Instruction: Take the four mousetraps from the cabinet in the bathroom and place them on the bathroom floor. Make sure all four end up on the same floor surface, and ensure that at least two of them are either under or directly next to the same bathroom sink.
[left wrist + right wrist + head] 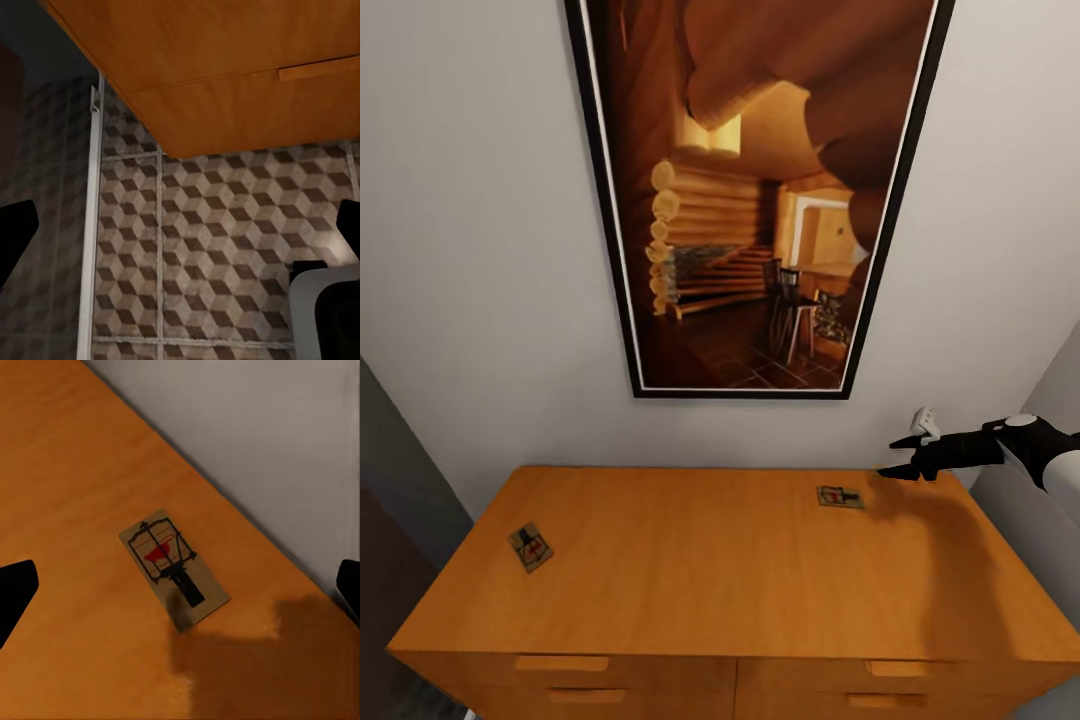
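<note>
I've got two mousetraps on the cabinet top [690,570], which fills the lower half of my head view. One mousetrap [840,496] lies flat toward the right rear of that orange-brown surface, near the wall; it's a small tan board with dark wire and a red spot. The other mousetrap [531,547] sits well apart from it, at the left of the frame, turned at an angle.

My right claw [898,457] hangs at the right of the frame above the rear corner, just beyond the nearer trap, its black fingers spread apart and holding nothing. It throws a dark shadow over that corner of the wood.

The right wrist camera gives me the detail the head camera can't: the trap [174,568] lies diagonally in mid-frame, with a wire frame, a red patch at one end and a black bar toward the other, close to the top's rear edge where it meets the pale wall. The shadow laps its nearer end. The black fingertips [15,592] sit at both side edges, wide apart.

The left wrist camera looks down past the cabinet's front, with one bar handle [319,68] at the upper right, onto the cube-patterned bathroom floor [217,225]. The left claw [180,232] is wide too, empty.

The drawer fronts along the bottom of my head view are closed.
</note>
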Robot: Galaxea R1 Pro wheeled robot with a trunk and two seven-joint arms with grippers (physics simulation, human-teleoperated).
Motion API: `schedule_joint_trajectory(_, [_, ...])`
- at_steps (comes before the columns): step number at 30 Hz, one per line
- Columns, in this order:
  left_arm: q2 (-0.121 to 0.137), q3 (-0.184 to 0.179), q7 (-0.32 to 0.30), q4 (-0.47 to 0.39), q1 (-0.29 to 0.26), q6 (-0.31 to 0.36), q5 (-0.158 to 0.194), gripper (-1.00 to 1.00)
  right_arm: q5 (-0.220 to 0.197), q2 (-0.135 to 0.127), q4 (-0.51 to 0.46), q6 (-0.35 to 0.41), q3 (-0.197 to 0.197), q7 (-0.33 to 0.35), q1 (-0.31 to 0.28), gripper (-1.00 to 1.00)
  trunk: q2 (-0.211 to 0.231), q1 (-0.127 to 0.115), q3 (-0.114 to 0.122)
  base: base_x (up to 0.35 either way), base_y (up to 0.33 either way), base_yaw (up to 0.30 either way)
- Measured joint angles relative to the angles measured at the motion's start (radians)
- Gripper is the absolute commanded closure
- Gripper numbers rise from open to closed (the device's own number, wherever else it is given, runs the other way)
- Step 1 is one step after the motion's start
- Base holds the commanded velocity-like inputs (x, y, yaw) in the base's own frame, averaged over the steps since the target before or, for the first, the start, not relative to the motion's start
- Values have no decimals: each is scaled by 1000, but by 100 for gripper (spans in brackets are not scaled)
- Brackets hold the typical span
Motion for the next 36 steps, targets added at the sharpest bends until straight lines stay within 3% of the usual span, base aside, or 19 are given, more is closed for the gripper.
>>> schedule_joint_trajectory(12, [0, 0, 0, 0, 0, 0, -1, -100, 0, 5, 0, -1, 1, 13, 0, -100, 0, 0, 0, 53, 0, 0])
schedule_joint_trajectory(36, [0, 0, -1, -1, 0, -1, -1, -100, 1, 9, 0, -53, 4, 248, 0, -100, 0, 0, 0, 1, 0, 0])
